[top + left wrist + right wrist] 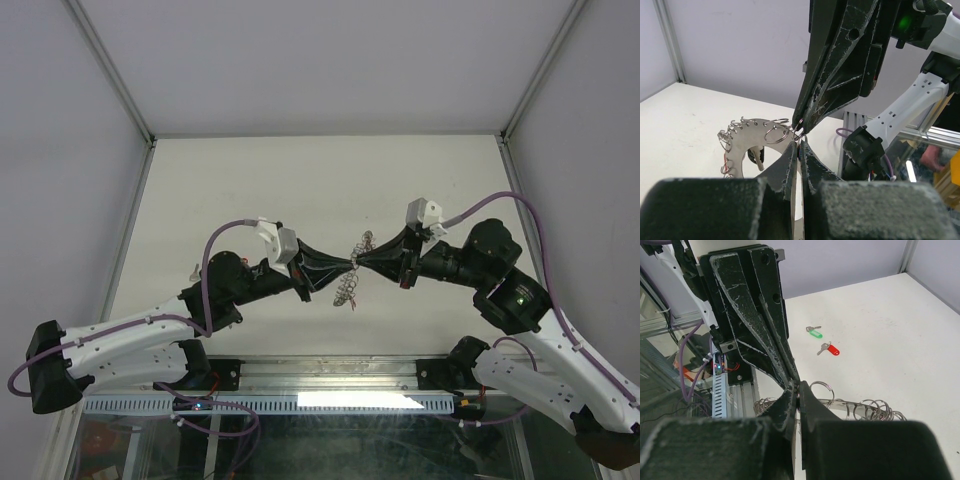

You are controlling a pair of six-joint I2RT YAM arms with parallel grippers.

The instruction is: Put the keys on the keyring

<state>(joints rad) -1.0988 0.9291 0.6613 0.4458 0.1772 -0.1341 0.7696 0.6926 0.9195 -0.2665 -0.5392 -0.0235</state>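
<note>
The keyring hangs in the air between both arms, a flat grey plate with small wire rings along its rim. My left gripper is shut on the plate's edge, which shows between its fingers. My right gripper meets it tip to tip and is shut on a small wire ring at the rim. A black-headed key hangs from the keyring. A green key and a red key lie on the white table, apart from each other. From above, the left gripper and right gripper touch noses.
An aluminium rail runs along the near table edge under the arm bases. Metal frame posts and grey walls enclose the table. The right arm's black base stands close behind the keyring in the left wrist view.
</note>
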